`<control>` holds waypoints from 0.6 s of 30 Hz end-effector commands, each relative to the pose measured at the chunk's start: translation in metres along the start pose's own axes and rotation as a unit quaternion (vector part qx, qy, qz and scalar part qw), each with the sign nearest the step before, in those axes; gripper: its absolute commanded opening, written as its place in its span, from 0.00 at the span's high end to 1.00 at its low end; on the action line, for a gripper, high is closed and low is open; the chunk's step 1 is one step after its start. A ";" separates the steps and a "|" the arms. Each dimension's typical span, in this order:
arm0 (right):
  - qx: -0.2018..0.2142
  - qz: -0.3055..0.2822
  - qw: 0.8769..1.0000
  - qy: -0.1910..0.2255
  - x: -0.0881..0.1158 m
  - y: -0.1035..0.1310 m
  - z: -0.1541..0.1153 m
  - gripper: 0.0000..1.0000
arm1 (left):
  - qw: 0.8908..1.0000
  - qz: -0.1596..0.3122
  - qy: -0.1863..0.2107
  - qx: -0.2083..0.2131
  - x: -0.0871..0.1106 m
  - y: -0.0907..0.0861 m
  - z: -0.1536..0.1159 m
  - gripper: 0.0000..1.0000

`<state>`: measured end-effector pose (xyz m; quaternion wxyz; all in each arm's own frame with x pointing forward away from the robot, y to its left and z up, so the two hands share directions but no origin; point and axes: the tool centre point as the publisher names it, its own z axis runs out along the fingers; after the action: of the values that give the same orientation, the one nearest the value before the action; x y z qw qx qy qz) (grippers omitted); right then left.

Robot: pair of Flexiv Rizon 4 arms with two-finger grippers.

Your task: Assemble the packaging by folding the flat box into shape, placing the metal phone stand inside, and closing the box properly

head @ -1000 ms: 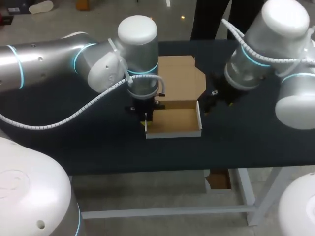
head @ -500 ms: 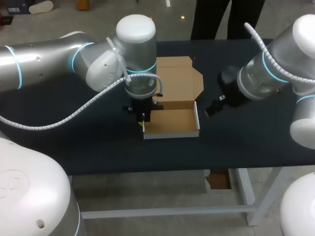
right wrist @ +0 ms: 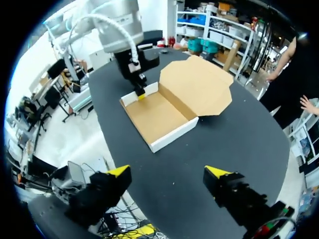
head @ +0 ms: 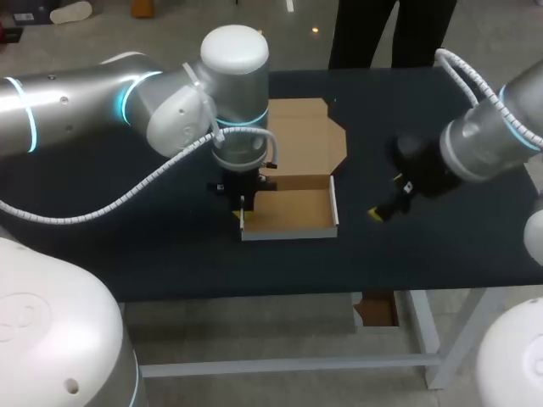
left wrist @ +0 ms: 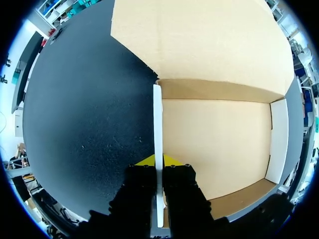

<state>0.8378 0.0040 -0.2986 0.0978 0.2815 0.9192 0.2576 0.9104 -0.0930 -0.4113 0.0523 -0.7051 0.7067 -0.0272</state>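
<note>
On the matte black worktop (head: pixel 170 246) a shallow brown cardboard box (head: pixel 293 210) is set, its lid flap laid flat behind. One thin upright side wall is pinched by the left fingers (left wrist: pixel 172 160); the right fingers (right wrist: pixel 118 172) are held wide and empty, well apart from the box.

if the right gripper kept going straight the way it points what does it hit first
Most likely the bare table just ahead of the right gripper, whose open fingers tilt down toward it. If it skims above the top, the box comes next, at its white wall; depth is unclear.
</note>
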 end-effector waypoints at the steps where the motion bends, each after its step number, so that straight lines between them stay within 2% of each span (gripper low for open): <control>1: -0.053 -0.055 0.995 0.066 -0.001 -0.030 -0.033 0.00 | 1.000 0.000 -0.016 0.000 0.001 0.002 -0.001 1.00; 8: -0.050 -0.082 0.992 0.079 0.001 -0.043 -0.039 0.00 | 0.999 -0.008 -0.040 -0.003 -0.004 0.003 0.001 1.00; 18: -0.043 -0.097 0.991 0.085 0.002 -0.049 -0.041 0.00 | 0.995 -0.012 -0.097 -0.006 -0.010 0.003 0.004 1.00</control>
<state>0.8019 -0.0414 -0.2947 0.0912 0.1770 0.9333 0.2990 0.9055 -0.0791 -0.4113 0.0968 -0.7138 0.6933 0.0215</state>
